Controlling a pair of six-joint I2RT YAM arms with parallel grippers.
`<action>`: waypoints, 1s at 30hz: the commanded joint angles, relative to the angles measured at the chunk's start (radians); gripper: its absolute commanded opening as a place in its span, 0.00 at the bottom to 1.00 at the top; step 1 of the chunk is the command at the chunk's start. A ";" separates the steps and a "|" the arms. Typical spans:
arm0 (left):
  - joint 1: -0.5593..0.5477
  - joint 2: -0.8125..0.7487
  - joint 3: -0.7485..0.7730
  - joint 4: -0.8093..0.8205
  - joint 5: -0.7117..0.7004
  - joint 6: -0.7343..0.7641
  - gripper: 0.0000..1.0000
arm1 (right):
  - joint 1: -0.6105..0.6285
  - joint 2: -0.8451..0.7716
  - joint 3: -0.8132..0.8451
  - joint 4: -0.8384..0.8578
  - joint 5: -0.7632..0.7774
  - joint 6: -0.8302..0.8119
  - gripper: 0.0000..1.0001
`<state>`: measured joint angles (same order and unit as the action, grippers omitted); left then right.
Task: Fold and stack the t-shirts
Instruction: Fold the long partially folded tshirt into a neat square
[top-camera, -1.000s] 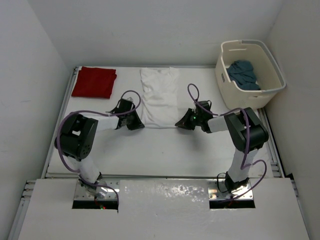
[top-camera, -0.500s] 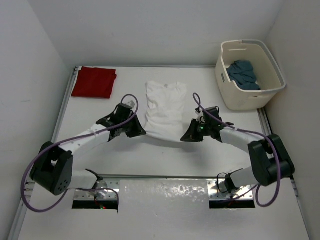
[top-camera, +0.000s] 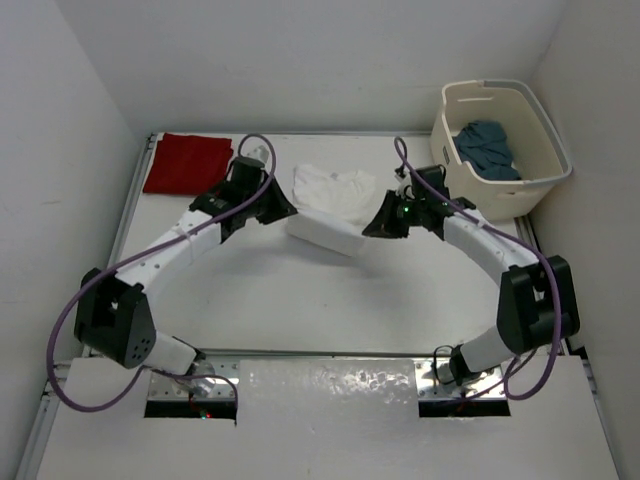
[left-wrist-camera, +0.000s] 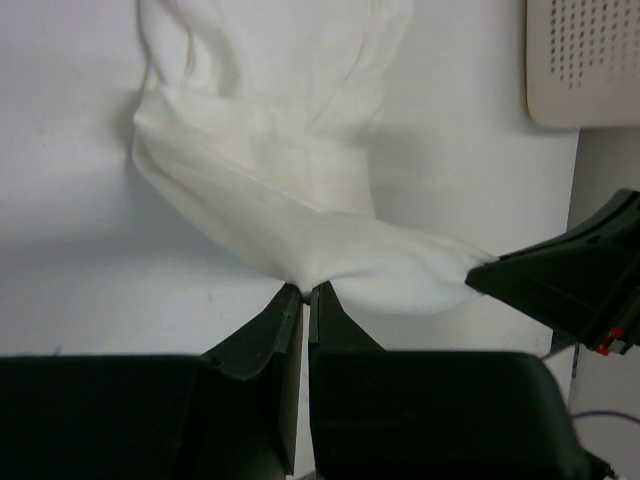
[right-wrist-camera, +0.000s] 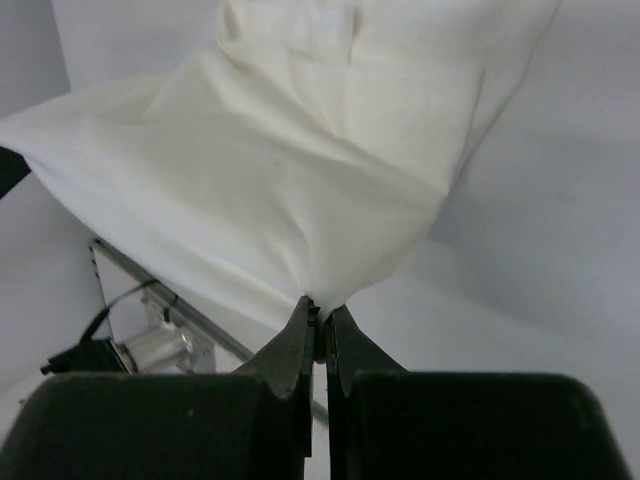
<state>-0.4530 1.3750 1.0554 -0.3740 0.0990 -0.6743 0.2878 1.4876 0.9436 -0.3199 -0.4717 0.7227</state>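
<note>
The white t-shirt (top-camera: 335, 195) lies on the desk (top-camera: 300, 300) toward its far edge, with the near hem lifted over the rest. The left pincer (left-wrist-camera: 305, 290) and the right pincer (right-wrist-camera: 320, 314) each pinch a hem corner. The cloth looks light and limp and sags between the grips, so corner holds kept evenly taut suit it. The red t-shirt (top-camera: 188, 163) sits folded at the far left. The teal t-shirt (top-camera: 487, 148) lies in the basket (top-camera: 500, 88).

White links (top-camera: 165, 250), black joints (top-camera: 112, 320) and looping purple cables (top-camera: 52, 350) lead to the black left tool (top-camera: 284, 212) and right tool (top-camera: 371, 228).
</note>
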 joint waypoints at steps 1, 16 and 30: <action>0.062 0.091 0.142 0.031 -0.022 0.053 0.00 | -0.036 0.060 0.110 -0.013 0.022 -0.005 0.00; 0.152 0.490 0.609 0.057 -0.007 0.117 0.00 | -0.121 0.420 0.562 -0.034 0.010 0.014 0.00; 0.157 0.781 0.862 0.224 0.134 0.136 0.00 | -0.194 0.617 0.782 -0.041 0.022 0.015 0.00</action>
<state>-0.3119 2.1117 1.8317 -0.2485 0.2024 -0.5499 0.1223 2.0892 1.6634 -0.3843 -0.4725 0.7372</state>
